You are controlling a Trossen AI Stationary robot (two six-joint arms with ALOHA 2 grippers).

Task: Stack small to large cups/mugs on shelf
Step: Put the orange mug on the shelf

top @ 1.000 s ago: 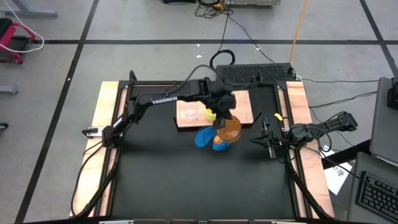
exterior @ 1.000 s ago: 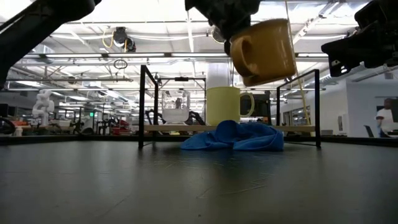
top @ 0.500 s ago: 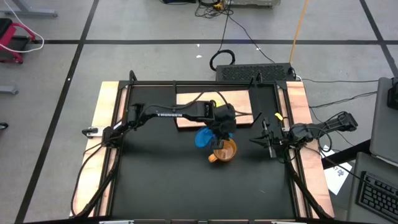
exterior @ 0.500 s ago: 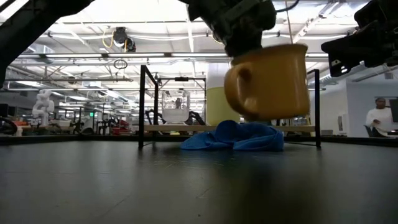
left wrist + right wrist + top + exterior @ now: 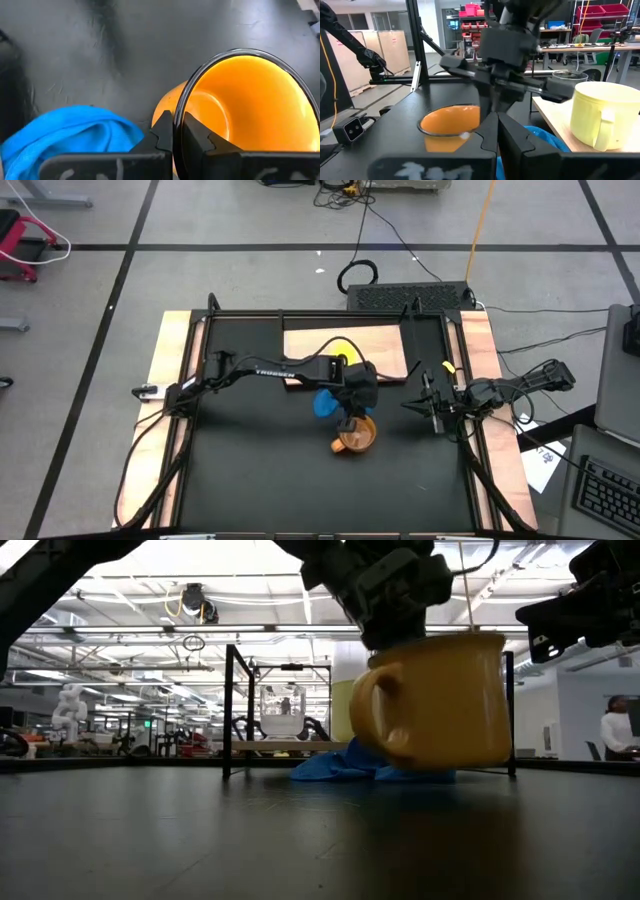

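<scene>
High cam looks straight down on the whole surface (image 5: 250,470). Low cam sits at surface height, level, close to the orange mug (image 5: 440,700). Left wrist cam is right above its rim; right wrist cam faces it from 3 o'clock. All four share the mug.

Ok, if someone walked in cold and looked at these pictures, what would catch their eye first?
Most likely the big orange mug, pinched at its rim by the left claw just above the black table, near the middle. Next, the crumpled blue cloth beside it, and the yellow mug standing on the wooden shelf at the table's far side. The right claw waits shut at the right edge.
</scene>
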